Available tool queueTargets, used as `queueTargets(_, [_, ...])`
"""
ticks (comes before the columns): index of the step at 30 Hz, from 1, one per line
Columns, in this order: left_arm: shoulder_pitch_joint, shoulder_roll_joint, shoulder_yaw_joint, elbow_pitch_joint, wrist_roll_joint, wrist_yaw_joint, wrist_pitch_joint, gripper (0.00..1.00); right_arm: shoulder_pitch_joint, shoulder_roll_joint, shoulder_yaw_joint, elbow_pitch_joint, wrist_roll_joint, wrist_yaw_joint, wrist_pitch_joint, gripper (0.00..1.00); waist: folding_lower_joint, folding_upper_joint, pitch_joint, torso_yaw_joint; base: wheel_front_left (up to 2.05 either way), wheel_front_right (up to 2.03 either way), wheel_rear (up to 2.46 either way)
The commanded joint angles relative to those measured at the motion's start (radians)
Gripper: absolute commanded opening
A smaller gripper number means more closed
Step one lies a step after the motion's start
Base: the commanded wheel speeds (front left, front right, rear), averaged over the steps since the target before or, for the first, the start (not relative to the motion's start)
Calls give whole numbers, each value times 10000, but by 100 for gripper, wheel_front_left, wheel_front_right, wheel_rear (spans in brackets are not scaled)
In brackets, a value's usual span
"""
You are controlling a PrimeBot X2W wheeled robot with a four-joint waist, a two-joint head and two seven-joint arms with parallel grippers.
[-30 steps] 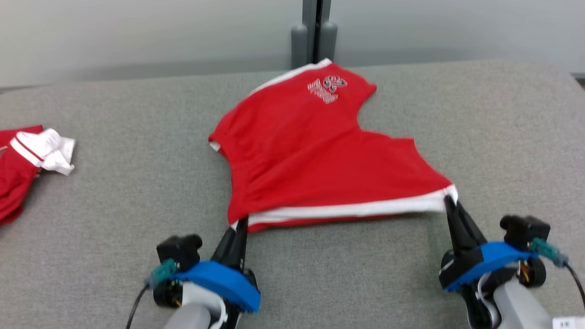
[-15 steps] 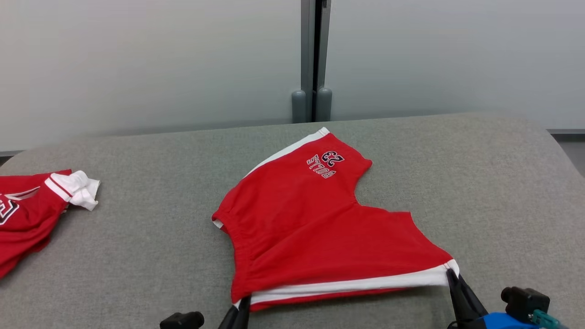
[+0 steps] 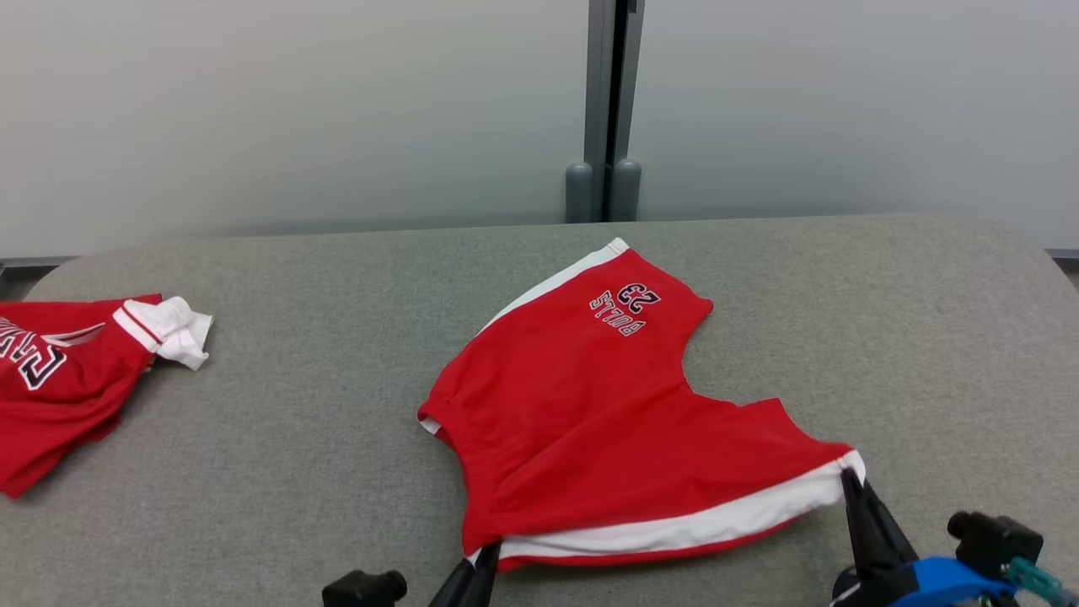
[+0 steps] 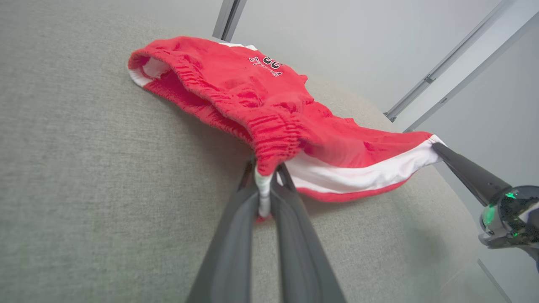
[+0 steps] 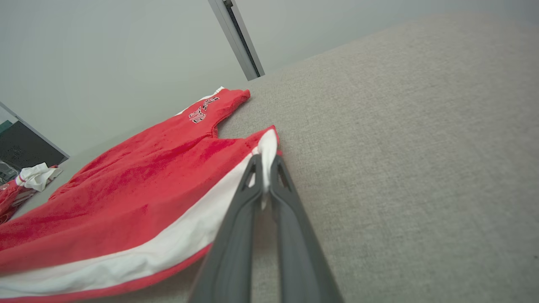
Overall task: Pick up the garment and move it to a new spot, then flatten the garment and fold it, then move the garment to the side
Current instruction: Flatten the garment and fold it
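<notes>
Seemingly the head camera has tilted up and both grippers have moved, but the left gripper [image 3: 485, 556] and right gripper [image 3: 849, 482] stay clenched on the red shorts [image 3: 607, 421] at their 7 and 4 o'clock corners, mid grey table [image 3: 253, 438], so flattening can proceed.

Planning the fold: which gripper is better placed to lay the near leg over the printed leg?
Probably right. The right gripper is shut on the near leg's hem corner of the shorts; the left gripper pinches the waistband end.
</notes>
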Motion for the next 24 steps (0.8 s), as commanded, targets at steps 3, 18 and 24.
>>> queueTargets(3, [-590, -73, 79, -284, -150, -8, -28, 0, -770, -95, -119, -227, -28, 2, -7, 0, 0, 0, 342, 213, 0, 0, 0])
queueTargets(18, [-3736, -854, 772, -269, -514, -8, -28, 0, -5865, -1255, 474, 1030, -522, 0, -5, 0, 0, 0, 3018, 1558, 0, 0, 0])
queueTargets(24, [-4518, -995, 1122, -243, -885, -8, -28, 0, -7617, -1607, 600, 2218, -836, 0, -6, 0, 0, 0, 4010, 2011, 0, 0, 0])
